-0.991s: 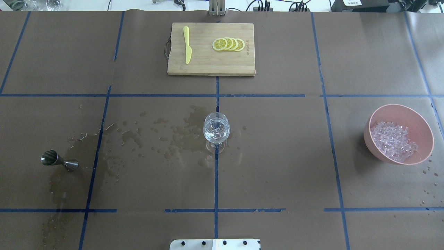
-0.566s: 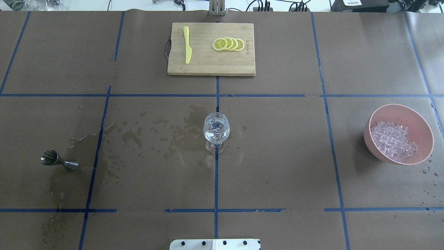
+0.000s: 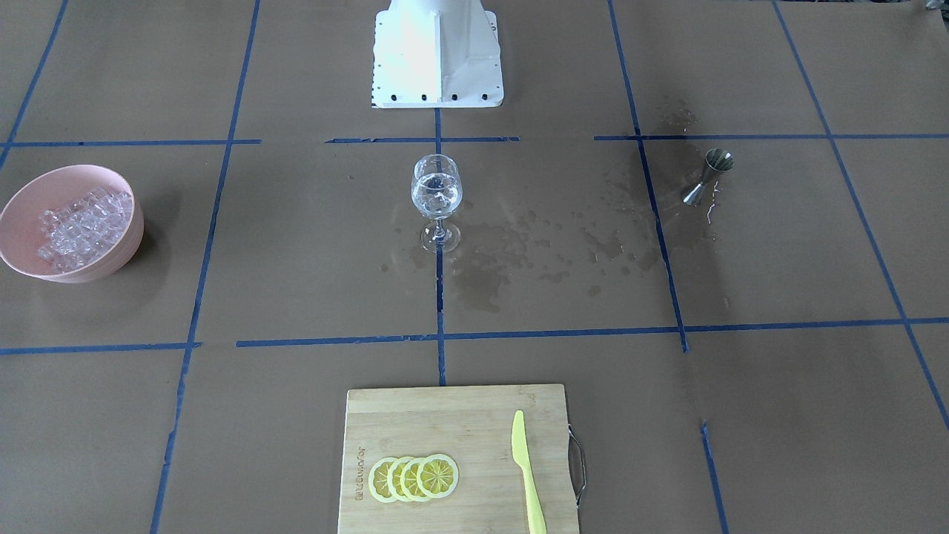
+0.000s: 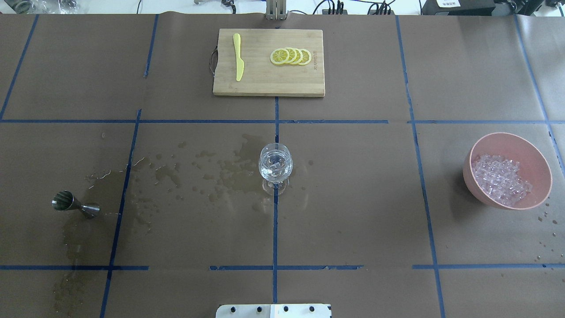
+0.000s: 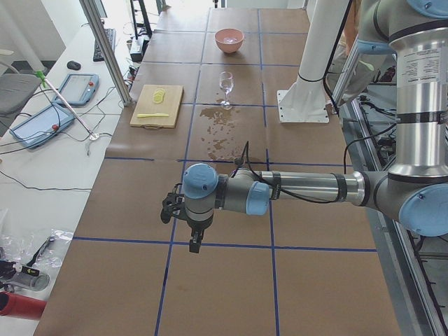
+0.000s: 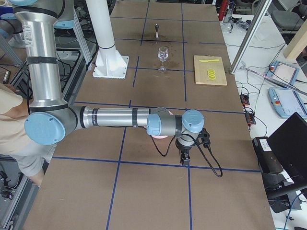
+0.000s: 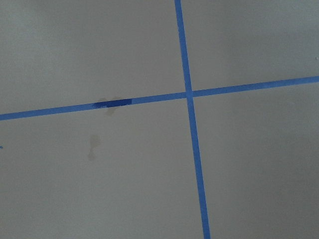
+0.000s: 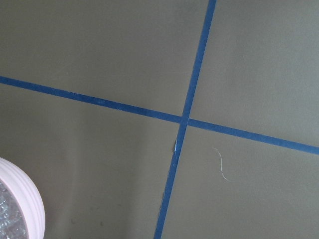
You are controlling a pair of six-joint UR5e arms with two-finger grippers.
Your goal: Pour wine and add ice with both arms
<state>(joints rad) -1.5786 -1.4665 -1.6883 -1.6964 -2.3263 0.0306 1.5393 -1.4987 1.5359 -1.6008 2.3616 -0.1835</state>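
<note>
A wine glass (image 4: 275, 165) stands at the table's middle with a few clear ice cubes and a little clear wine in it. It also shows in the front view (image 3: 436, 190). A pink bowl (image 4: 516, 145) at the right holds a heap of ice (image 4: 501, 179). A steel jigger (image 4: 75, 204) stands at the left. My left gripper (image 5: 194, 245) hangs over bare table, far from the glass, in the left side view only. My right gripper (image 6: 183, 160) hangs near the bowl in the right side view only. I cannot tell if either is open or shut.
A wooden cutting board (image 4: 269, 84) at the far side carries lemon slices (image 4: 290, 56) and a yellow knife (image 4: 238, 57). Wet patches (image 4: 220, 172) spread left of the glass and around the jigger. The white pedestal (image 3: 436, 52) stands at the robot's side.
</note>
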